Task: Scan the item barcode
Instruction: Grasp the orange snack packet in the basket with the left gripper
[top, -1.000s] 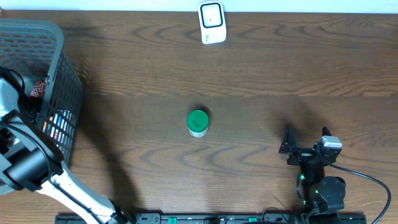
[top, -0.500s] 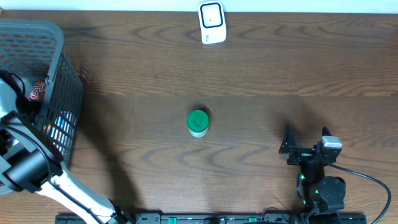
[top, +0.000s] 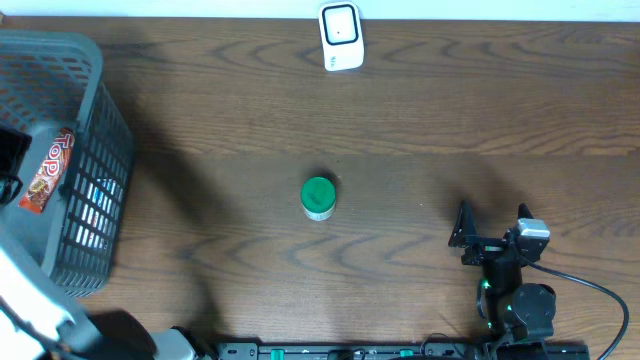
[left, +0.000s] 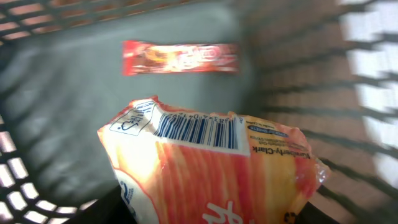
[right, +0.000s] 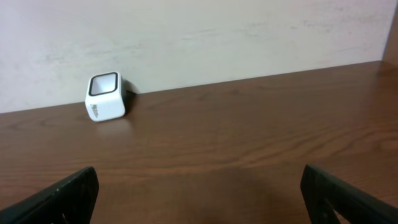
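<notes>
An orange packet (left: 211, 162) with a black barcode (left: 196, 130) along its top edge fills the left wrist view. My left gripper (left: 211, 208) is shut on it, dark fingers (left: 115, 208) showing at both lower sides. From overhead the packet (top: 45, 170) hangs over the grey basket (top: 95, 110) at the far left. The white scanner (top: 341, 36) stands at the table's far edge and also shows in the right wrist view as scanner (right: 106, 97). My right gripper (top: 492, 228) rests open near the front right, nothing between its fingers (right: 68, 193).
A green-lidded jar (top: 318, 197) stands mid-table. A red bar (left: 180, 57) lies on the basket floor (left: 62, 93) below the packet. The basket walls (left: 348, 93) rise around my left gripper.
My left gripper closed on the orange packet and lifted it up inside the basket, toward the camera. The right arm has not moved.
</notes>
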